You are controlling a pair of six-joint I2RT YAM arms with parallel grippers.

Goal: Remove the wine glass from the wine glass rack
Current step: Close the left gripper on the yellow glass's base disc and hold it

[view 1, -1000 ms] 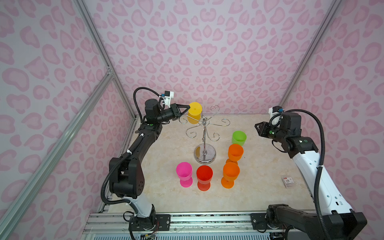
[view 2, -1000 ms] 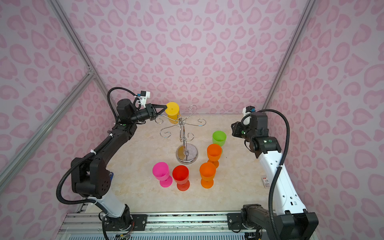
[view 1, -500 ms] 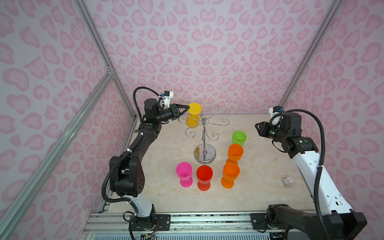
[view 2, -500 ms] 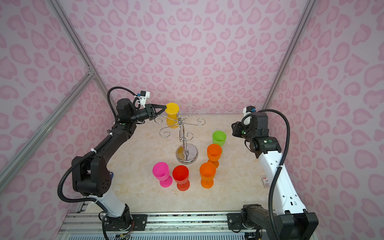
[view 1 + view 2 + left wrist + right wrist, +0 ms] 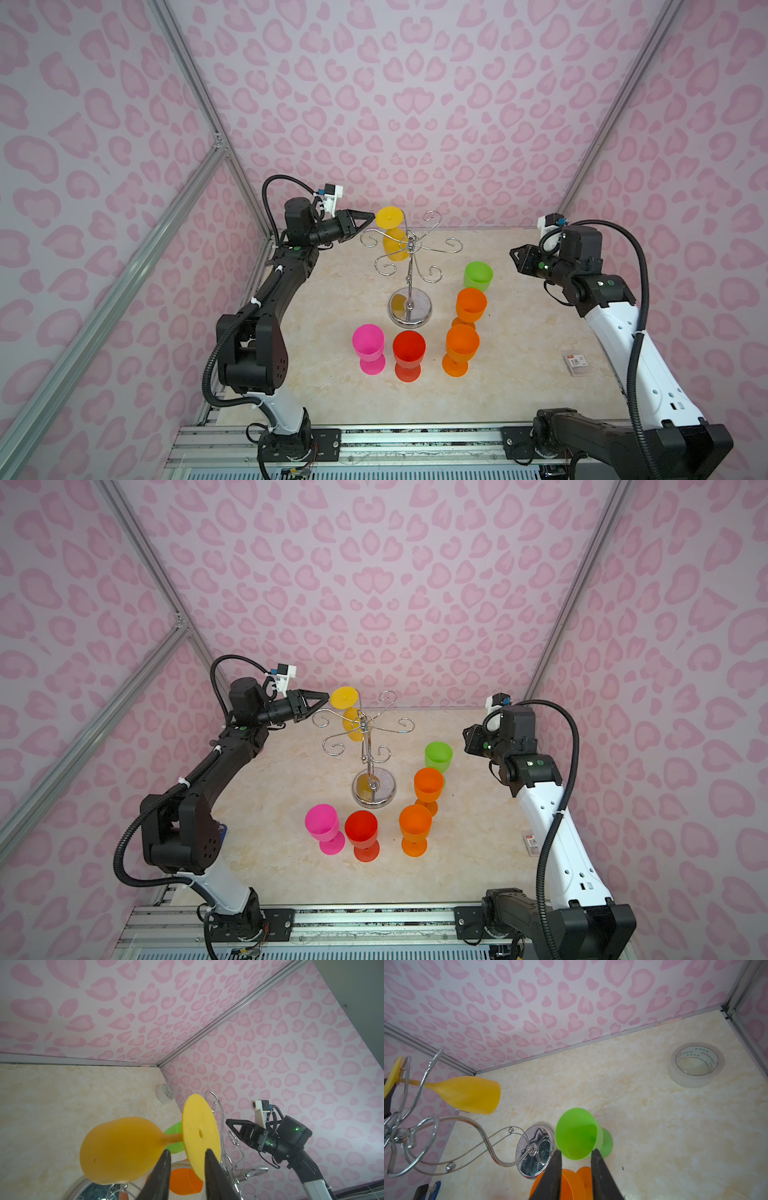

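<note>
Nearest, five coloured glasses (image 5: 409, 349) stand on the bench (image 5: 332, 395). Behind them rises the wine glass rack (image 5: 409, 274). The yellow wine glass (image 5: 392, 247) hangs upside down from one of its far prongs. The left hand (image 5: 372, 217), jaws narrowly parted, sits at the glass's foot, gripping nothing, and seems to be lining up a grasp. The right hand (image 5: 513, 254) hovers aside, narrow and empty. The next move probably calls for closing on the foot, then sliding it outward.
</note>
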